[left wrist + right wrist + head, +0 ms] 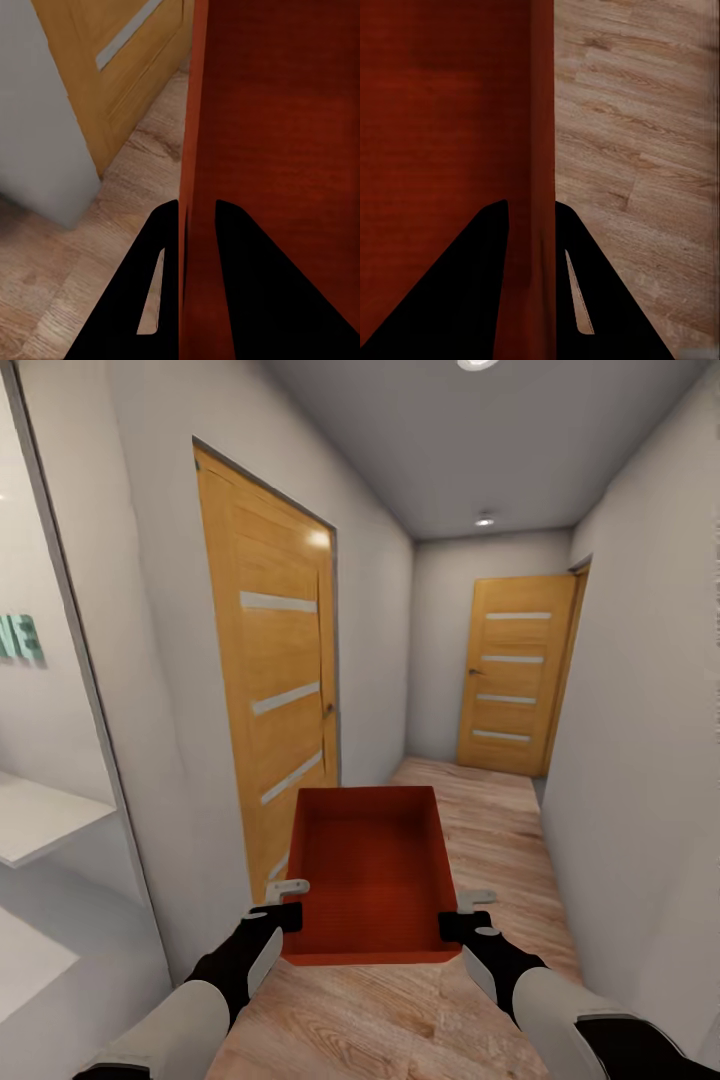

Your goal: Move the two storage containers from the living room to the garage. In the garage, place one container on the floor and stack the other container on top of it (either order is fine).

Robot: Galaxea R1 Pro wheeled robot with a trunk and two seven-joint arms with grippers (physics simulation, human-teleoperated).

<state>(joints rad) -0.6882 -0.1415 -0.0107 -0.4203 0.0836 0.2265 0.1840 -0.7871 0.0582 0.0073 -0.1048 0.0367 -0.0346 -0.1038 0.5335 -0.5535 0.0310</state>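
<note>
We see an evenly lit corridor, its light coming from two round ceiling lights [484, 519], one at the top edge. A small glare spot sits on the near door [318, 540]. Shadows are soft and faint. Walls bow toward the frame edges. Both wrist views look soft, their fingers [150, 300] pure black silhouettes.

A light wood-plank floor [500, 830] is seen running from the bottom centre of the frame up the corridor to the open door at centre right. Nothing is seen lying directly on it. Two white shelves [45, 815] are seen at the left edge.
</note>
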